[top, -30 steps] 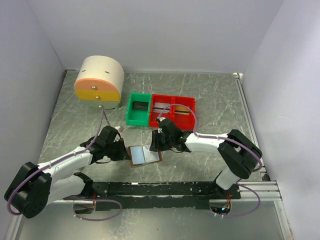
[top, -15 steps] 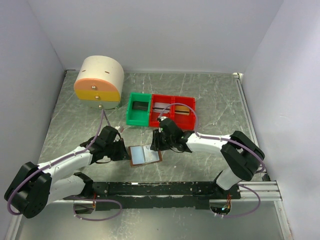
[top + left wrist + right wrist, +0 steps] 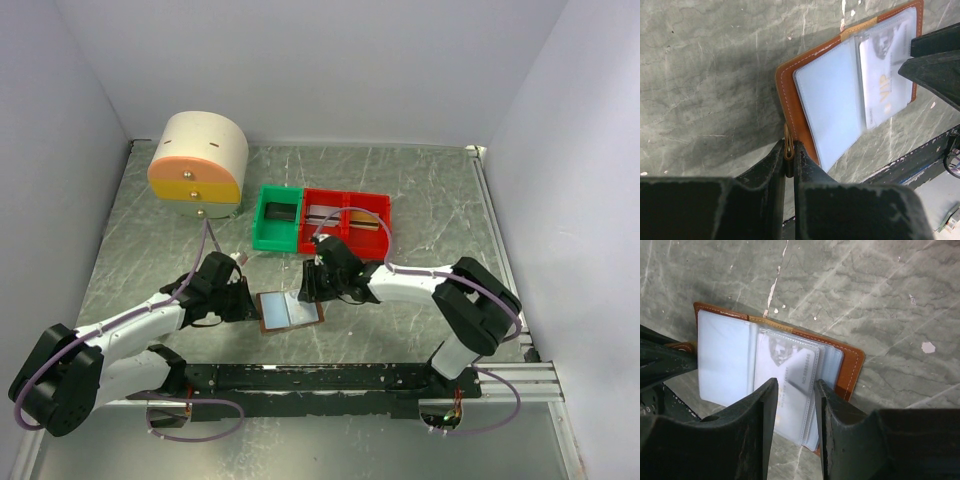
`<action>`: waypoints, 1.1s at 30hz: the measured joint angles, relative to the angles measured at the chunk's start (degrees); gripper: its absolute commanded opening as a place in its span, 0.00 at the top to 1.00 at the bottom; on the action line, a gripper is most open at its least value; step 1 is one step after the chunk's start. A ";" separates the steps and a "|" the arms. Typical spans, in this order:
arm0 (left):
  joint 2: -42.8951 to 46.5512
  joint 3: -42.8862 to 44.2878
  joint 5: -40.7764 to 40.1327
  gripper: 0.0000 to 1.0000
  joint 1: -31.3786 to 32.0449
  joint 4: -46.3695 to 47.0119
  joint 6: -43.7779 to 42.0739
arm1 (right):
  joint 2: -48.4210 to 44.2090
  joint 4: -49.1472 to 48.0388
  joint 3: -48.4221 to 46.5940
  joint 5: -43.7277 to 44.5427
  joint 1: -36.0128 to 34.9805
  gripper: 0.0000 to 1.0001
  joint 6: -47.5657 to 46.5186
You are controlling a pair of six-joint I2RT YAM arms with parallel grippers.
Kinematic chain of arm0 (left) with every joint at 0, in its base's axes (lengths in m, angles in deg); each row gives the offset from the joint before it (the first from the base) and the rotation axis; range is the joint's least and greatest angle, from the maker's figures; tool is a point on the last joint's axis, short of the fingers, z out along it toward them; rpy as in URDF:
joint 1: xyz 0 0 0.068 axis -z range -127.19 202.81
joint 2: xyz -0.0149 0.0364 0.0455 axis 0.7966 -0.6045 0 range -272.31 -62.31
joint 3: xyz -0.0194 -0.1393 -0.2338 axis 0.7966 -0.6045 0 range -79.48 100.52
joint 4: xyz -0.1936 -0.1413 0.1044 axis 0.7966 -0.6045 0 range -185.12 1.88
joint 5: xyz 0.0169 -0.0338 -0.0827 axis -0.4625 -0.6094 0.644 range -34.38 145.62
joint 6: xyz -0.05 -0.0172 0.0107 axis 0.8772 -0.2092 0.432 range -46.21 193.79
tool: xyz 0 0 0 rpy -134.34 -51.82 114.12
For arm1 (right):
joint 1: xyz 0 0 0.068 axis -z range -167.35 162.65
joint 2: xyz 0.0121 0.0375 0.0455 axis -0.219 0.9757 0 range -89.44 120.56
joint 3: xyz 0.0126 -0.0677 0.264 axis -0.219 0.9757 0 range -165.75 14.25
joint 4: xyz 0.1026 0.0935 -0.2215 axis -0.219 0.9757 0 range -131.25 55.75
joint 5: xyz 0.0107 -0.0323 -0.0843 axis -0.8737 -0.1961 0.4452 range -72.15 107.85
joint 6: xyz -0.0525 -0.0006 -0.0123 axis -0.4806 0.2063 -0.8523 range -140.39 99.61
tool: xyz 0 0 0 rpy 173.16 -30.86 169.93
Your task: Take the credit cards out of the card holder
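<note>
The left gripper [image 3: 789,150] clamps the card holder [image 3: 787,85] by its tab [image 3: 788,142]; the right gripper [image 3: 794,385], jaws parted, hides part of the blurry sleeved card [image 3: 790,357].

Rounded cream drawer cabinet [image 3: 198,160], orange and yellow fronts, rear left. Green plastic bin [image 3: 275,243] abutting red plastic bin [image 3: 368,198], centre.

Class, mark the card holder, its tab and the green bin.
card holder [image 3: 276,313]: top view, on its left pale panel.
tab [image 3: 788,148]: left wrist view, on its brown loop.
green bin [image 3: 274,242]: top view, on its front wall.
</note>
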 measured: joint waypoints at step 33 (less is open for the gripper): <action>0.02 0.00 0.00 0.84 0.00 -0.24 0.00 | -4.15 -0.09 0.90 -0.17 -0.09 0.65 -0.24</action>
